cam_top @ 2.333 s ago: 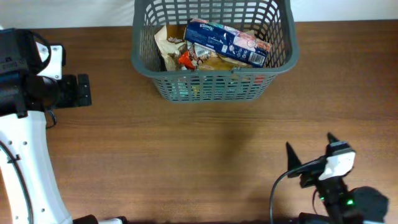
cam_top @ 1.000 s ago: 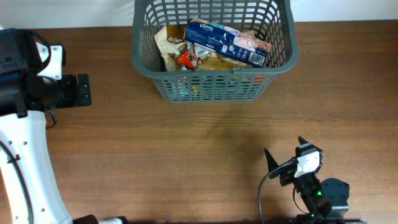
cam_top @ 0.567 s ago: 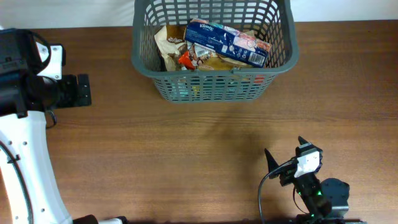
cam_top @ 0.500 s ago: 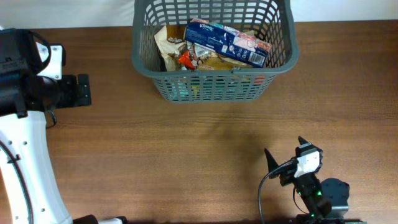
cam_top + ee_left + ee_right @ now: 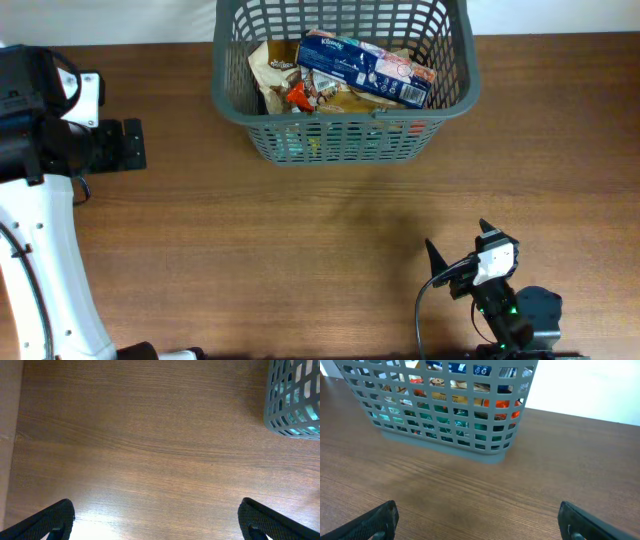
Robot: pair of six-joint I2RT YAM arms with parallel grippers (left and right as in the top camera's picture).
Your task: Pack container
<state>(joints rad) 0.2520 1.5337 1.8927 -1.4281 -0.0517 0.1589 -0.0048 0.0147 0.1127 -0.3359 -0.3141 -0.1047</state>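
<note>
The dark grey lattice basket (image 5: 340,109) stands at the back centre of the table. It holds a blue tissue pack (image 5: 365,68) lying on top of several snack packets (image 5: 275,75). My left gripper (image 5: 132,145) is open and empty at the far left, well away from the basket; the left wrist view (image 5: 160,522) shows only a basket corner (image 5: 295,400). My right gripper (image 5: 458,238) is open and empty near the front edge, right of centre. In the right wrist view (image 5: 482,522) it faces the basket's front wall (image 5: 445,415) across bare wood.
The brown wooden table (image 5: 300,240) fills the view. Its left edge shows in the left wrist view (image 5: 10,435). A white backdrop (image 5: 580,385) lies behind the basket. My white left arm (image 5: 40,270) runs down the left side.
The right gripper moved left and toward the front edge over the earliest frames, then stayed still for the last second. The left arm and basket have not moved.
</note>
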